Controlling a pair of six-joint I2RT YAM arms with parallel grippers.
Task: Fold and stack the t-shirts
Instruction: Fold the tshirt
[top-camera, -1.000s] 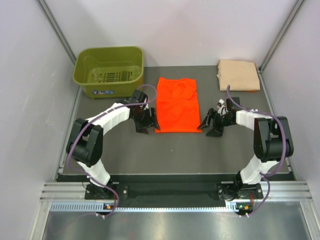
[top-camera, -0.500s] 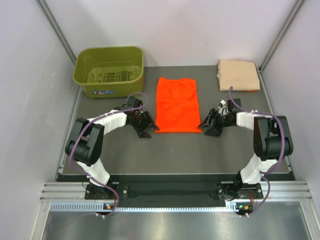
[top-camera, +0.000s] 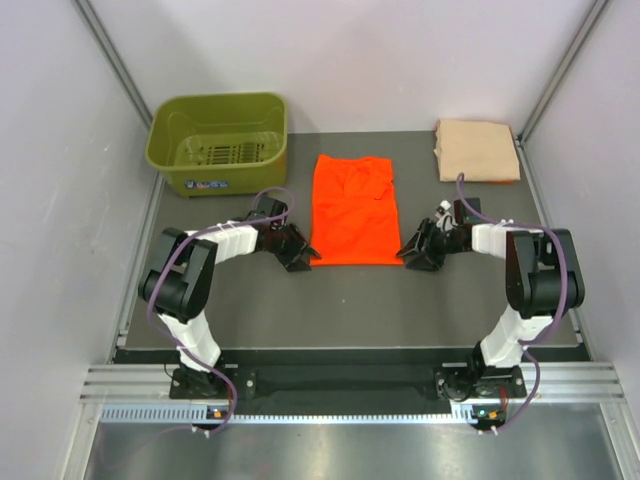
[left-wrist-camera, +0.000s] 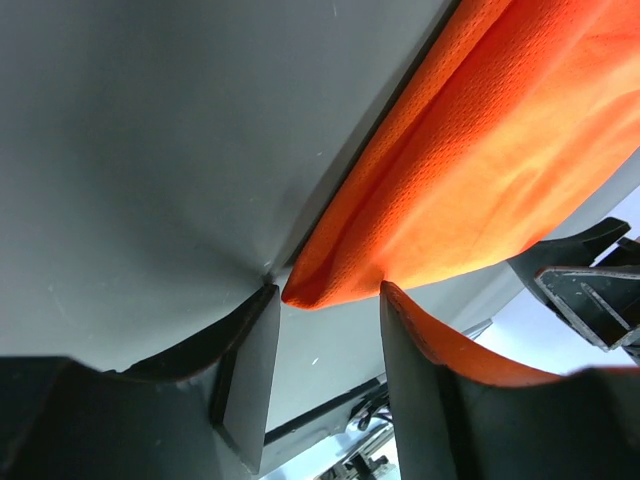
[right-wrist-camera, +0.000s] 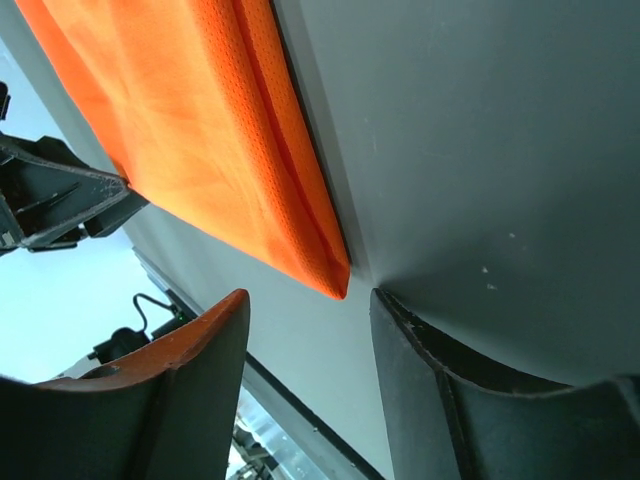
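Top view, 12 o'clock being the far side of the table (top-camera: 350, 300). The left gripper (top-camera: 297, 254) lies low at the 7 o'clock corner of the orange t-shirt (top-camera: 352, 210), its opening turned toward 3 o'clock. The right gripper (top-camera: 414, 251) lies low at the shirt's 5 o'clock corner, its opening turned toward 9 o'clock.

Left wrist view: the left gripper (left-wrist-camera: 328, 296) has its jaws spread apart. The pointed corner of the orange t-shirt (left-wrist-camera: 480, 170) reaches into the gap at the fingertips, and nothing is clamped. Whether cloth touches a finger cannot be told.

Right wrist view: the right gripper (right-wrist-camera: 310, 297) is likewise spread. The corner of the orange t-shirt (right-wrist-camera: 200, 120) ends at the mouth of the gap, with no grip on it.

The olive-green basket (top-camera: 165, 150) stands at 10 o'clock from the orange shirt, close to it and to the left arm. The peach-tan t-shirt (top-camera: 477, 150) lies as a flat square at 2 o'clock, in the table's far right corner. No object lies between either gripper and its corner.

The orange shirt lies flat near the table's middle as a rectangle, its long axis running from 12 to 6 o'clock. Which end carries the collar cannot be told.
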